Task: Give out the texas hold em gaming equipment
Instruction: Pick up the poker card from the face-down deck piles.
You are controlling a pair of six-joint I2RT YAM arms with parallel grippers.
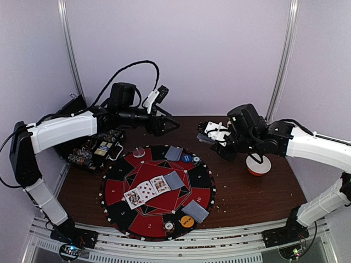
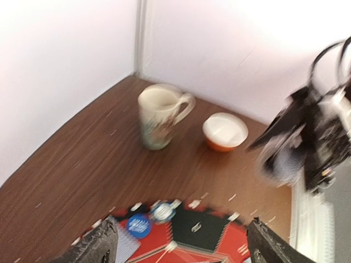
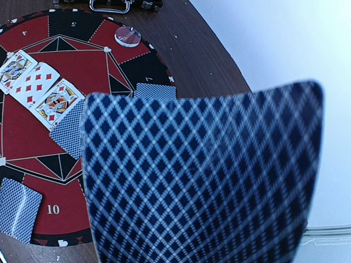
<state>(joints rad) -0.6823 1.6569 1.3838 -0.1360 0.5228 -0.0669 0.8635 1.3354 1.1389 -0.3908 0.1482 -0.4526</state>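
Note:
A round red-and-black poker mat [image 1: 115,192] lies mid-table. Three face-up cards [image 1: 145,190] and one grey-blue face-down card [image 1: 174,179] lie at its centre. More face-down cards lie at the far edge [image 1: 174,153] and near right [image 1: 195,211]. Chips sit on the rim: blue [image 1: 187,158], reddish-clear [image 1: 139,152], orange [image 1: 187,221], whitish [image 1: 169,226]. My right gripper [image 1: 211,136] hovers over the mat's far right, shut on a diamond-backed card [image 3: 203,175] that hides its fingers. My left gripper [image 1: 164,123] is open and empty, raised behind the mat; its fingertips [image 2: 104,246] show wide apart.
A white patterned mug [image 2: 159,116] and a white-and-orange bowl [image 2: 225,131] stand on the brown table right of the mat; the bowl also shows in the top view [image 1: 258,164]. A black case of parts [image 1: 96,149] sits at the left. White walls close in behind.

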